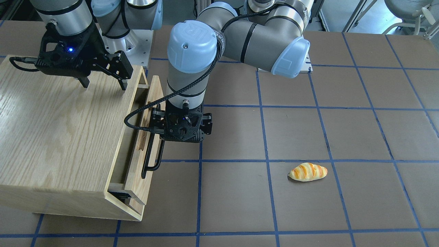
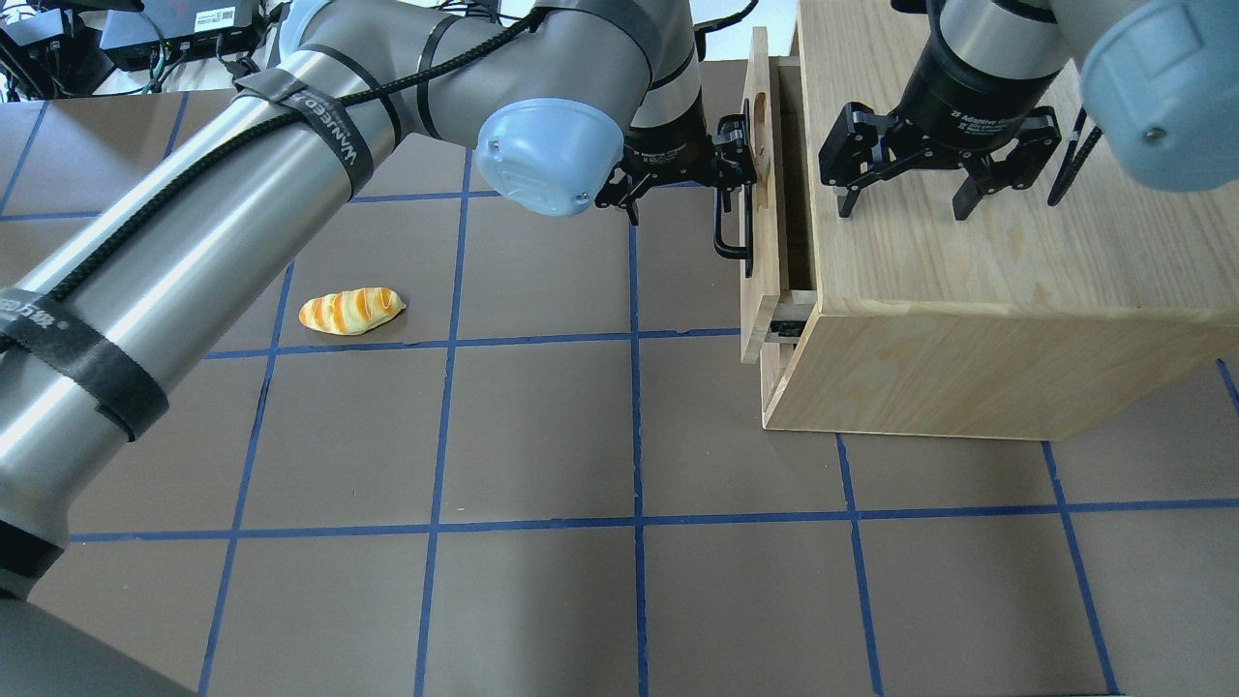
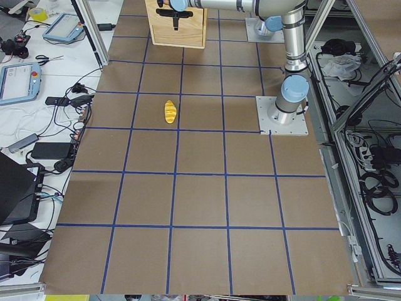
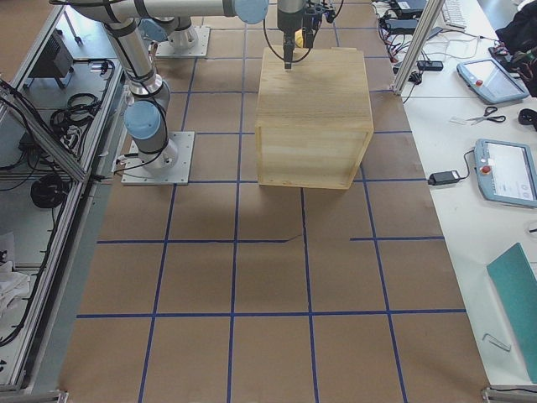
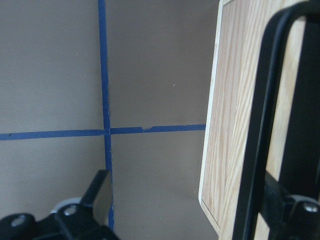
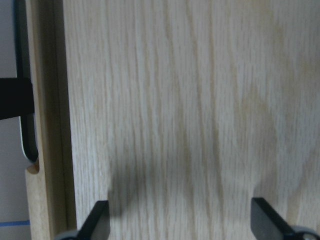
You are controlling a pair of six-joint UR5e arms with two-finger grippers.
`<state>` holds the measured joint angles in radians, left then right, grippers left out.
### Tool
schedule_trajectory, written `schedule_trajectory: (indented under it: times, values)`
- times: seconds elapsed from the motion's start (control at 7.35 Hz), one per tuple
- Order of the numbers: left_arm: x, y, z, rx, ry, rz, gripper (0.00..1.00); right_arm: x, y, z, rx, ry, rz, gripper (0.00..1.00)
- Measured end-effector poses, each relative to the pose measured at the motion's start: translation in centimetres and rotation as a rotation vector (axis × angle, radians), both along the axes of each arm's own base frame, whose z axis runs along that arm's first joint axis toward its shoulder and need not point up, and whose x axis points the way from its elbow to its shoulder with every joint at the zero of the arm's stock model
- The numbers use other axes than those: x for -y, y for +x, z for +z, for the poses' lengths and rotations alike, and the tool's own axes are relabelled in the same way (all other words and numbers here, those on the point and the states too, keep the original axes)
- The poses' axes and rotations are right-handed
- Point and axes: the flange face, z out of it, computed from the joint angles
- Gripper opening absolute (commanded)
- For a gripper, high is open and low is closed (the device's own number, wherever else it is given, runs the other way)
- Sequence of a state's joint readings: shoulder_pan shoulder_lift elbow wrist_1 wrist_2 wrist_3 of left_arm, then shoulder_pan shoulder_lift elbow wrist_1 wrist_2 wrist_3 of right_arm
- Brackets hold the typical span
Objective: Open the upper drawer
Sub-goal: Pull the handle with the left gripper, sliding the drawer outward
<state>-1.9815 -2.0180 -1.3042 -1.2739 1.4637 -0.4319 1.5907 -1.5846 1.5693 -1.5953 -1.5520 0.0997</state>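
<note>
The upper drawer [image 1: 155,94] is pulled partly out of the oak cabinet [image 1: 58,130]; a gap shows behind its front panel [image 2: 761,266]. Its black bar handle [image 1: 153,159] shows in the overhead view [image 2: 732,232] and in the left wrist view [image 5: 265,100]. My left gripper [image 1: 181,132] is open at the handle, jaws wide. One finger [image 5: 292,205] sits behind the bar, against the drawer front [image 5: 235,100]; the other [image 5: 100,192] hangs over the table. My right gripper [image 2: 903,206] is open and empty just above the cabinet top [image 6: 190,100].
A toy bread roll [image 1: 308,172] lies on the brown mat, well away from the cabinet, and also shows in the overhead view [image 2: 350,311]. The mat carries a blue tape grid. The cabinet [image 4: 315,117] stands near the middle of the table.
</note>
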Motion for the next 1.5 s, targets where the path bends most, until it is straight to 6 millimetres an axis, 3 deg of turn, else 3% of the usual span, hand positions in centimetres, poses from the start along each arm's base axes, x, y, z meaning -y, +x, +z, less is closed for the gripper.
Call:
schedule_trajectory:
  times: [1.5]
  values:
    - [2.5, 6.5, -0.3, 0.05, 0.031, 0.078, 1.0, 0.0, 0.0, 0.0, 0.0, 0.0, 0.0, 1.0]
